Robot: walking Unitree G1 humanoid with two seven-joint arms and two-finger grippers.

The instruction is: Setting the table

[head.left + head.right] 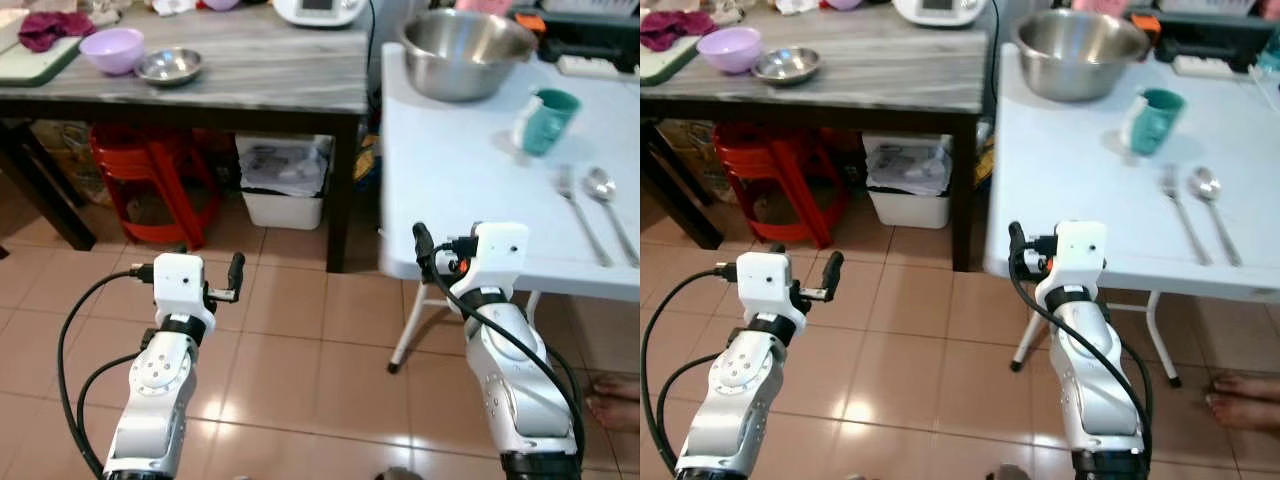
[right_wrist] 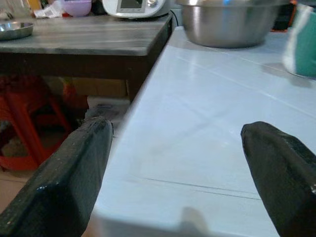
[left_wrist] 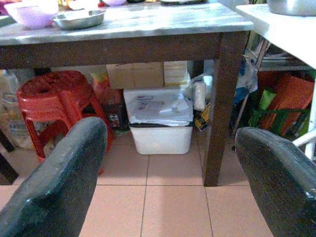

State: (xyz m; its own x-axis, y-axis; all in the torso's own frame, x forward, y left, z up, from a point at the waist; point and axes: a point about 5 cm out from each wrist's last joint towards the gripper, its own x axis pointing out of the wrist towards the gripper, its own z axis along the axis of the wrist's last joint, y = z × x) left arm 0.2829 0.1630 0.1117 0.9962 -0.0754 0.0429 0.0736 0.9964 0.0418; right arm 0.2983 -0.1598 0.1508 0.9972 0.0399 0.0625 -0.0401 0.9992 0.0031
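Observation:
A white folding table (image 1: 450,190) stands at the right. On it are a large steel bowl (image 1: 465,50), a teal mug (image 1: 548,120), and a fork (image 1: 580,215) lying beside a spoon (image 1: 608,200). The grey-topped table (image 1: 270,70) to the left carries a purple bowl (image 1: 112,48) and a small steel dish (image 1: 170,67). My right gripper (image 2: 175,126) is open and empty at the white table's near left corner, well above its top. Over the tiled floor, my left gripper (image 3: 170,129) is open and empty, facing the space under the grey table.
Under the grey table are stacked red stools (image 1: 150,190) and a white bin (image 1: 285,185). A green cutting board (image 1: 35,60) with a maroon cloth and a white appliance (image 1: 318,10) sit on that table. A person's bare foot (image 1: 615,400) rests on the floor at the right.

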